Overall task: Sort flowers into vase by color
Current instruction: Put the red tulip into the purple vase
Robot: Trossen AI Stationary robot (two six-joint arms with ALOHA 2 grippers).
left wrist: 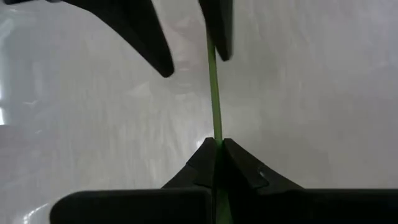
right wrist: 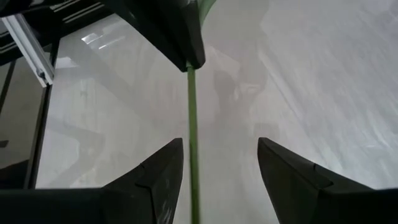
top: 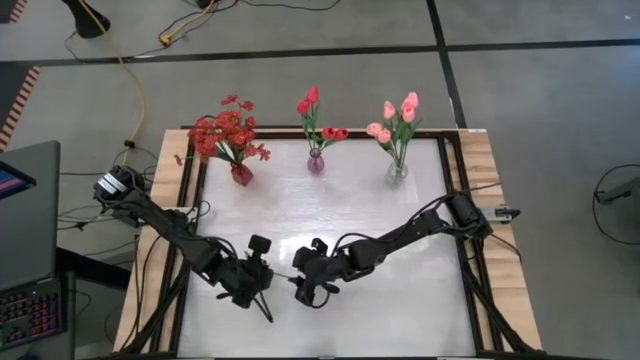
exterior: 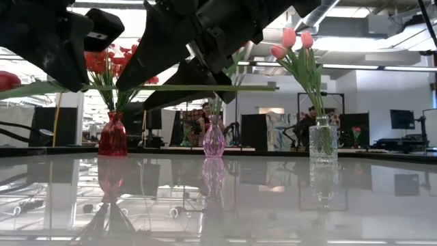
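Flower stem (left wrist: 214, 93), thin and green, runs level above the near middle of the white table (top: 400, 300), spanning the gap between the two grippers. The left gripper (left wrist: 216, 148) is clamped on one end of it, fingers pressed together around the stem. The right gripper (right wrist: 221, 163) has its fingers spread apart, and the stem passes between them, close beside one finger (right wrist: 163, 168); whether it touches that finger cannot be told. In the low view the stem's red bud (exterior: 7, 80) shows at the left edge, cut off by the frame and partly hidden behind the left arm. From above, the stem itself is visible as a thin line between the grippers. Along the far edge stand a red vase (top: 241, 174) with small red blossoms, a purple vase (top: 316, 161) with red tulips, and a clear vase (top: 397, 170) with pink tulips.
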